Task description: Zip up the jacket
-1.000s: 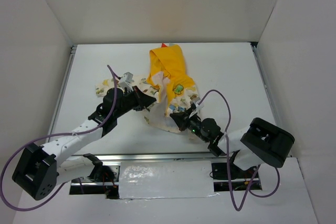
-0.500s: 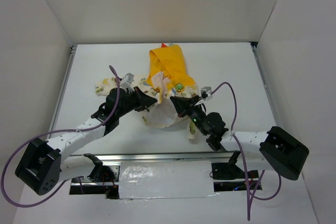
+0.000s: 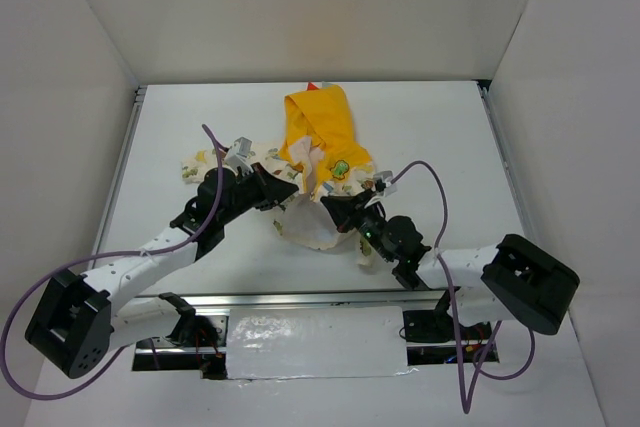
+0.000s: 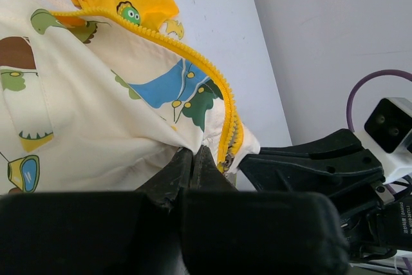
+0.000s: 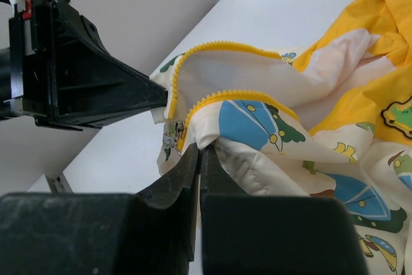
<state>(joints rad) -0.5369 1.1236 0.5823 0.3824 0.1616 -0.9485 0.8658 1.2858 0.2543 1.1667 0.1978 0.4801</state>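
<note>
The table [image 3: 180,127] carries the jacket [image 3: 325,152], which lies ahead of both my tools with its yellow hood farthest from them. My left tool [image 4: 191,159] is clamped shut on the cream hem just beside the zipper [image 4: 193,56]. My right tool [image 5: 198,152] faces it, pinched tight on the opposite hem.

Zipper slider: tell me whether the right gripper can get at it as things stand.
Probably, but not without letting go. The zipper slider sits uncovered just beside the right gripper, whose jaws are shut on the jacket hem; the left gripper pinches the opposite edge close by, leaving little room.
</note>
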